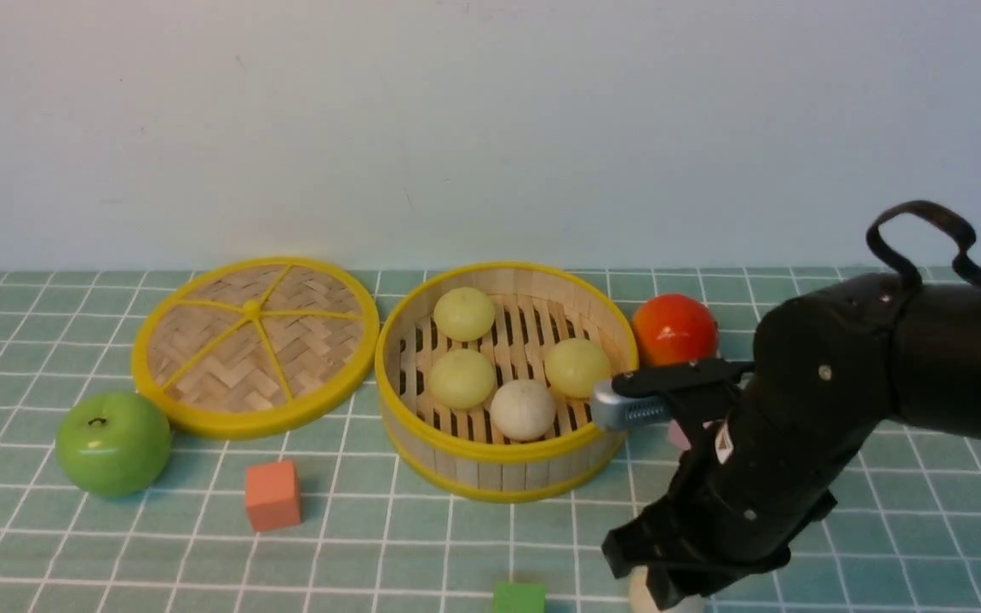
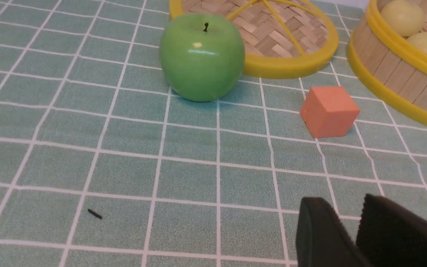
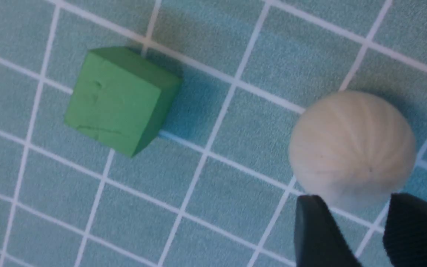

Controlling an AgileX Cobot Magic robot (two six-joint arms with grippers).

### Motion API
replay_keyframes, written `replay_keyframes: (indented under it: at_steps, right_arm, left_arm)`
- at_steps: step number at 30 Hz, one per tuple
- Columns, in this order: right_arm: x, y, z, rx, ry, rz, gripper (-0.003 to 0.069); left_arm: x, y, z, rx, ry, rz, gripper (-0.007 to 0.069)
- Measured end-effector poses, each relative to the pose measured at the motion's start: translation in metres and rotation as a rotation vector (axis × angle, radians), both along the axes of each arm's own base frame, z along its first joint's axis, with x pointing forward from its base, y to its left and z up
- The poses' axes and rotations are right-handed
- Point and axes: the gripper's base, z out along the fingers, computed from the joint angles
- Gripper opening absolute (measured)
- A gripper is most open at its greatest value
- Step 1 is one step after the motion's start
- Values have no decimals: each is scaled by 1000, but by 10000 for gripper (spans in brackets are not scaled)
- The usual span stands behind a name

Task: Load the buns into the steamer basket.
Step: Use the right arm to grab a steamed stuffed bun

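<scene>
The right fingers (image 3: 317, 230) stand apart, their tips at either side of the near edge of the last loose bun (image 3: 352, 148), an off-white ribbed ball resting on the bench (image 3: 235, 48). I cannot tell whether they touch it, but it reads as lying on the cloth rather than clamped, so this looks like the lining-up just before a grasp. The wide stance makes sense: the ball is round and would likely roll away if only one finger nudged it, so both need to come down around its widest part. Near it lies a green cube (image 3: 119, 100), apart from the bun and not between the fingers. In the front view the right arm (image 1: 797, 443) bends steeply down at the near edge of the bench and hides most of that bun, which sits close to the robot and well apart from the steamer basket (image 1: 388, 375). The basket already holds four buns, three pale yellow-green ones (image 1: 461, 378) and one off-white (image 1: 522, 409), with bare slats toward its back right that seem room enough for the fifth. Its lid (image 1: 255, 345) lies flat to the left, so the top is open for dropping in. The left fingers (image 2: 321, 237), with a slim gap between them and nothing held, hang over the bench with the apple (image 2: 202, 59) and an orange cube (image 2: 328, 111) ahead of them, seemingly parked out of the way.
</scene>
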Motion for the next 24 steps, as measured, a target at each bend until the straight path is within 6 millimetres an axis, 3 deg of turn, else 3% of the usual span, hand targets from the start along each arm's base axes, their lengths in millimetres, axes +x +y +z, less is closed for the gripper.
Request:
replay_keyframes:
  at_steps: [12, 15, 19, 24]
  right_arm:
    - [13, 2, -27, -56, -31, -3, 258]
    - [14, 1, -28, -62, -34, 3, 187]
    - [14, 2, -27, -62, -34, 3, 38]
    - [18, 5, -6, -68, -26, 30, 16]
  left_arm:
    - [0, 0, 0, 0, 0, 0, 205]
    - [0, 0, 0, 0, 0, 0, 211]
    - [0, 0, 0, 0, 0, 0, 214]
    - [0, 0, 0, 0, 0, 0, 216]
